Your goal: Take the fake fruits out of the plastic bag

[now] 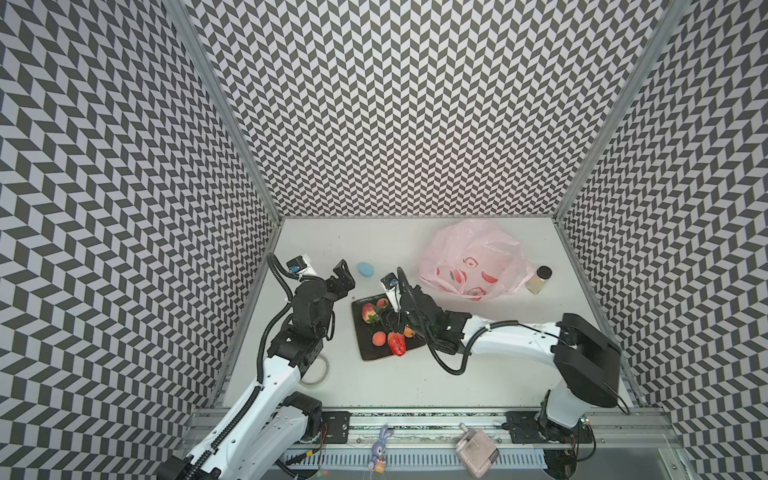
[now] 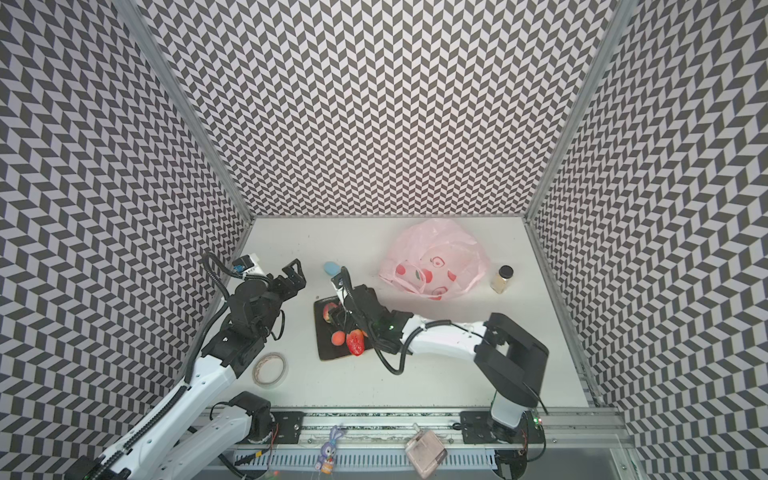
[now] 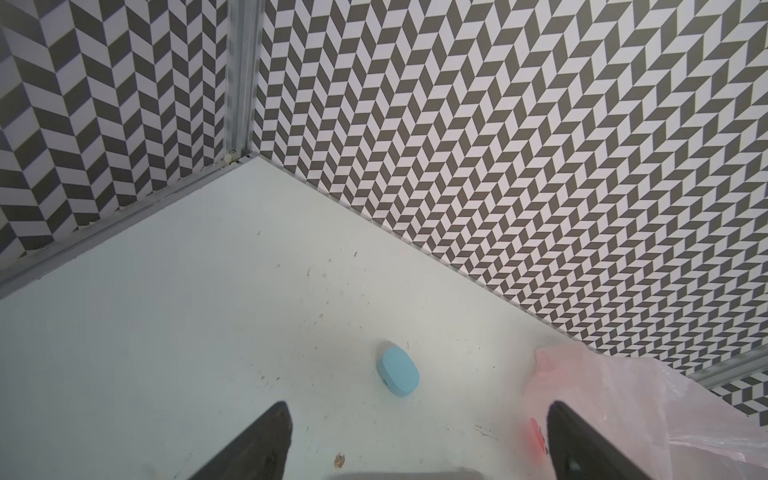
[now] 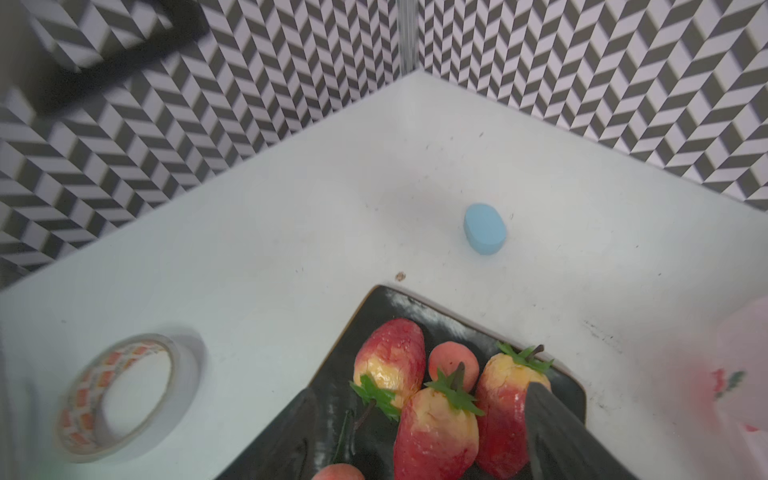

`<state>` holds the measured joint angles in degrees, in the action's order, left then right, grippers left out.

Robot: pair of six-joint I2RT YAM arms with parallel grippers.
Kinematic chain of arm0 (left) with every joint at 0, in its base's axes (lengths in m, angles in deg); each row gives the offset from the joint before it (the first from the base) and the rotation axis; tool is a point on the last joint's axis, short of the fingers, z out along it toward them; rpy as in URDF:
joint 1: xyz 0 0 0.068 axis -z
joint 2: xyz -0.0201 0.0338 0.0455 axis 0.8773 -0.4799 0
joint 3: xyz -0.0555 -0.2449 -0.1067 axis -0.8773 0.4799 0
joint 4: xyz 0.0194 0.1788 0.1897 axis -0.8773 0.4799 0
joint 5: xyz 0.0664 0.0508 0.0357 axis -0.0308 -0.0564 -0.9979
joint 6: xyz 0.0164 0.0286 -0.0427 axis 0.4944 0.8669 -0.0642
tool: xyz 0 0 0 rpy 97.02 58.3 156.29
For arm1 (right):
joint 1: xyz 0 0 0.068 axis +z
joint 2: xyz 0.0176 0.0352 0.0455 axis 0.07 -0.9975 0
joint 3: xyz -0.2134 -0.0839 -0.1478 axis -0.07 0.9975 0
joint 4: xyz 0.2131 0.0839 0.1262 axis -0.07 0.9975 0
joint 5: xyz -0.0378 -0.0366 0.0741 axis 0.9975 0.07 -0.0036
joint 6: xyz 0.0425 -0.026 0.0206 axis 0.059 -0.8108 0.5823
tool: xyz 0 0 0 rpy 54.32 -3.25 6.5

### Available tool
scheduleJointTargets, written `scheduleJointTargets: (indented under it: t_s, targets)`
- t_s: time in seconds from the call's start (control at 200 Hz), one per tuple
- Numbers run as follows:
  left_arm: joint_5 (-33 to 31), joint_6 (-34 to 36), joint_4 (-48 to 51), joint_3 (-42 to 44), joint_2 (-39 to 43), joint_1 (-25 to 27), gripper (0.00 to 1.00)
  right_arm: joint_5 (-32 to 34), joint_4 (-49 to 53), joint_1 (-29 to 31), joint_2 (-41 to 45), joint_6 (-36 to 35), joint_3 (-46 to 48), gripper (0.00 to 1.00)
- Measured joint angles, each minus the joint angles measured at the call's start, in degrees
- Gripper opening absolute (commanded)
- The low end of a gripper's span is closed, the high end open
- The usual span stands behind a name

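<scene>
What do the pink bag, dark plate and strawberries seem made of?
The bag: thin translucent plastic film, crinkled. The plate: probably glazed ceramic, black sheen, brown rim. The strawberries: likely moulded foam or plastic, glossy painted skin, stiff green caps.

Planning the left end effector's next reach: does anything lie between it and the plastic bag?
Yes. The blue oval lies on the table between the open left end effector and the bag, and the right arm reaches in beside that path.

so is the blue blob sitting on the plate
No, the blue blob lies on the bare table, apart from the dark plate.
</scene>
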<state>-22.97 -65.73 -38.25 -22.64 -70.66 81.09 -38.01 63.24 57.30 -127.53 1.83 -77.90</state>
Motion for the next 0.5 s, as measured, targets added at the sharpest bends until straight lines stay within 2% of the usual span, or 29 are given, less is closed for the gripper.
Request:
scheduleJointTargets:
  t_s: [0.16, 0.285, 0.496]
  targets:
    - [-1.2, 2.1, -1.4, 1.44, 0.07, -1.66, 0.96, 4.61, 1.42, -1.16, 12.83, 1.62, 2.99, 0.78]
    - [-2.19, 3.98, -2.97, 2.89, 0.09, -3.04, 0.96, 10.32, 3.3, -4.5, 23.85, 3.02, 7.96, 0.78]
    - [-3.54, 6.73, -4.83, 5.09, 0.22, -4.17, 0.96, 16.52, 16.24, -13.46, 39.47, 9.51, 12.41, 0.75]
